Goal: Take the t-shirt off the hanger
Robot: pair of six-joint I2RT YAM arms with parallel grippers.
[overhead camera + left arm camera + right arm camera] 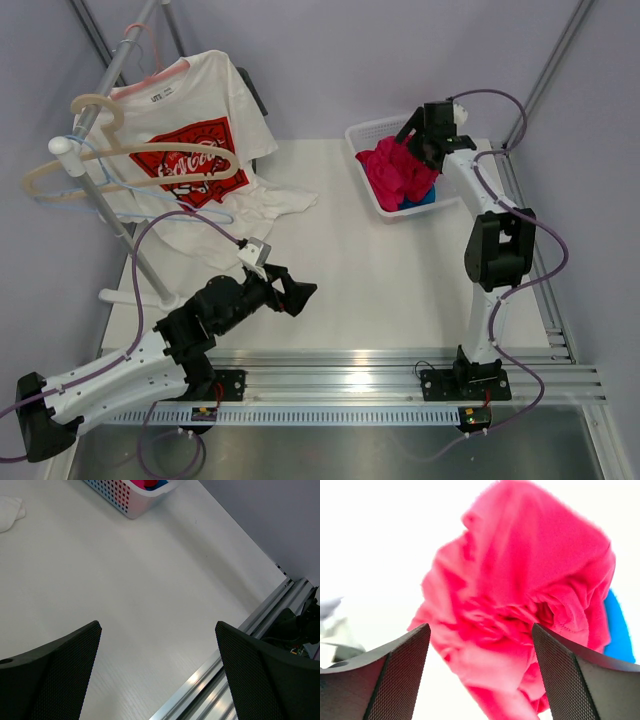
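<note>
Black mesh-faced fingers (395,680) fill the bottom of the right wrist view, spread wide, with nothing pinched between them. Beyond the right gripper (480,627) the t-shirt (530,580) lies as a crumpled magenta heap, and a strip of a bright blue garment (620,625) shows at its right edge. That view is washed out around the cloth, so what holds the heap cannot be told from it.

The top view supplies this: the t-shirt (395,175) sits bunched in a white basket (365,135) at the far right of the table (350,280). The right gripper (425,135) hangs just above it. The wooden hanger (40,176) is bare on the rack at far left, well apart from the basket, in front of a white t-shirt (190,110) with a red logo.

The left wrist view shows the left gripper (157,625) clearly, its jaws wide apart over bare table (125,580), with a corner of the basket (120,500) at the top. From above, the left gripper (295,295) hovers high near the table's front.
</note>
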